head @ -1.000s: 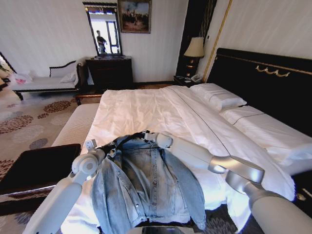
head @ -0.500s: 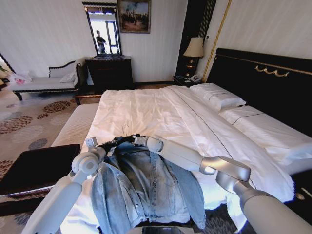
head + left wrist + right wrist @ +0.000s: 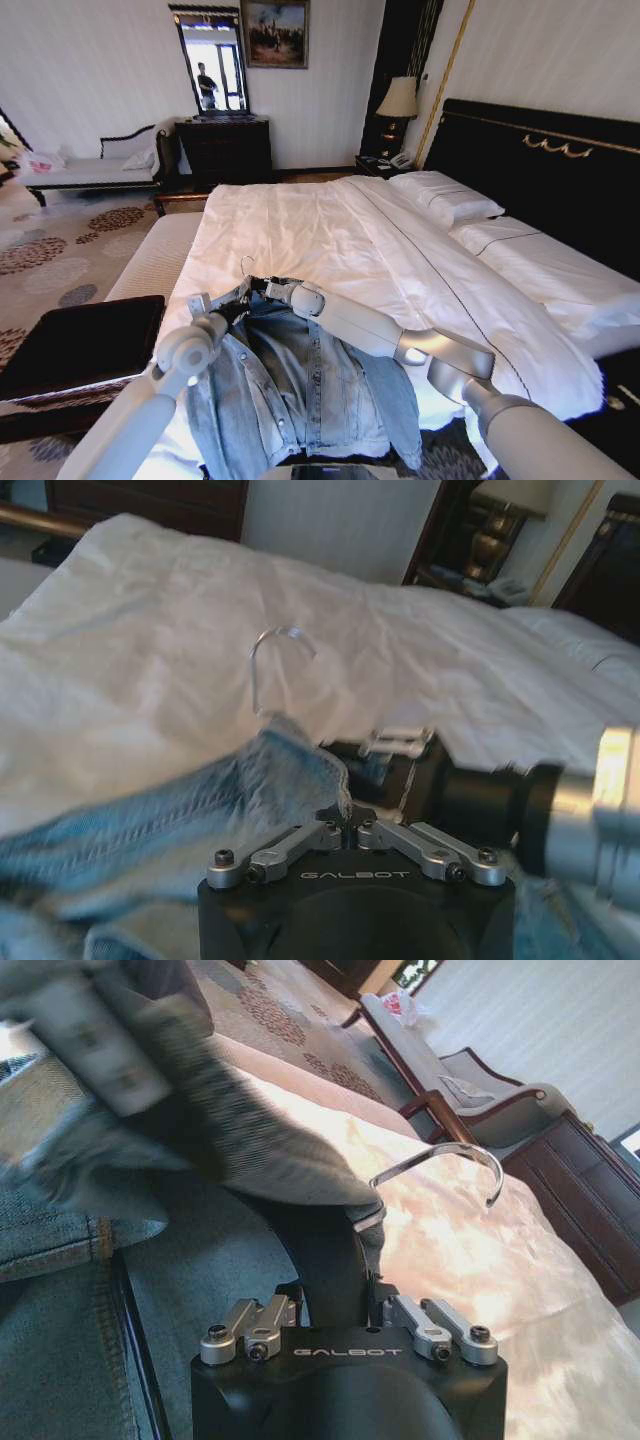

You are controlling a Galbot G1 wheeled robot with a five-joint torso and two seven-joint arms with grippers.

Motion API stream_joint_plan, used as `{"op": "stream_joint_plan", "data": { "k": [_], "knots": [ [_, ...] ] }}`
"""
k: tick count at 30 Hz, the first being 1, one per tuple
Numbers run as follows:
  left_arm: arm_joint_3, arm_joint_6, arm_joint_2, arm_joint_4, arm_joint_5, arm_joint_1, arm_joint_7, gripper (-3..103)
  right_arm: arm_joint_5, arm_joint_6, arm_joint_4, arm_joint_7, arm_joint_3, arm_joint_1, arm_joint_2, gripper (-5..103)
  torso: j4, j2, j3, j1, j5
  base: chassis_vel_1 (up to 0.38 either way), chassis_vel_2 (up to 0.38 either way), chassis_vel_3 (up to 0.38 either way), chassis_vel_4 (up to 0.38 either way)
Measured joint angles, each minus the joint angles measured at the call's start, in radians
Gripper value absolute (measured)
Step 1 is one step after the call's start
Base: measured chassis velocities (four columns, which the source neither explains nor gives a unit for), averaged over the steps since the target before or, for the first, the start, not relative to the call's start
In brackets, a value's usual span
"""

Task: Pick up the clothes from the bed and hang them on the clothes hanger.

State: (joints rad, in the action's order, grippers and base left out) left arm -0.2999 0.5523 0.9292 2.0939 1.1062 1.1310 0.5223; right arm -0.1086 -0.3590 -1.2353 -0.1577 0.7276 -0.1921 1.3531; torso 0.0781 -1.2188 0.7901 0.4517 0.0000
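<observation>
Bedroom, patterned carpet (image 3: 60, 250), white-sheeted bed (image 3: 330, 240) with black headboard (image 3: 540, 160). Nearest: light-blue denim jacket (image 3: 300, 390) draped open-fronted over foot of bed, lower hem hanging toward floor. At jacket collar, both arms meeting. Left tool (image 3: 347, 825) pinched closed on collar fabric, per left wrist view. Right tool (image 3: 340, 1300) clamped on black neck of clothes hanger (image 3: 330, 1250), silver hook (image 3: 440, 1165) sticking up above collar, over white sheet. Thin black hanger arm running along inside jacket in right wrist view. Beyond: bare rumpled sheet, two white pillows (image 3: 445, 200) at headboard. Farther: lamp (image 3: 400, 100) on nightstand, dark dresser (image 3: 225, 145) with mirror (image 3: 213, 65), white chaise (image 3: 95, 165) against far wall.
</observation>
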Motion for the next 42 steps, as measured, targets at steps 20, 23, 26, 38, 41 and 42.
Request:
{"op": "stream_joint_plan", "data": {
  "k": [20,23,26,38,41,42],
  "knots": [
    [-0.002,-0.066,0.091,0.004,-0.129,0.237,-0.058,2,0.127,0.142,-0.018,0.228,-0.145,-0.248,0.006,33,0.0,0.0,0.0,0.0,0.0,0.0,0.0,0.0,0.0],
    [-0.013,-0.069,0.096,-0.011,-0.147,0.254,-0.066,2,0.146,0.158,-0.022,0.244,-0.156,-0.261,0.004,33,-0.0001,0.0,0.0,0.0,0.0,0.0,0.0,0.0,0.0],
    [-0.027,-0.073,0.096,-0.024,-0.158,0.264,-0.075,2,0.167,0.172,-0.029,0.253,-0.164,-0.267,0.0,33,0.0,0.0,0.0,0.0,0.0,0.0,0.0,0.0,0.0],
    [-0.102,-0.079,0.072,0.029,-0.188,0.32,-0.105,39,0.282,0.226,-0.058,0.308,-0.184,-0.284,0.002,33,0.0,0.0,0.0,0.0,-0.0001,0.0,0.0,0.0,0.0],
    [-0.129,-0.087,0.067,0.061,-0.215,0.35,-0.118,44,0.285,0.233,-0.056,0.315,-0.188,-0.287,0.005,33,-0.0001,0.0,0.0,0.0,0.0,0.0,0.0,0.0,0.0],
    [-0.147,-0.089,0.065,0.079,-0.225,0.365,-0.121,50,0.286,0.236,-0.056,0.317,-0.189,-0.288,0.006,33,-0.0001,0.0,0.0,0.0,-0.0001,0.0,0.0,0.0,0.0]
  ]
}}
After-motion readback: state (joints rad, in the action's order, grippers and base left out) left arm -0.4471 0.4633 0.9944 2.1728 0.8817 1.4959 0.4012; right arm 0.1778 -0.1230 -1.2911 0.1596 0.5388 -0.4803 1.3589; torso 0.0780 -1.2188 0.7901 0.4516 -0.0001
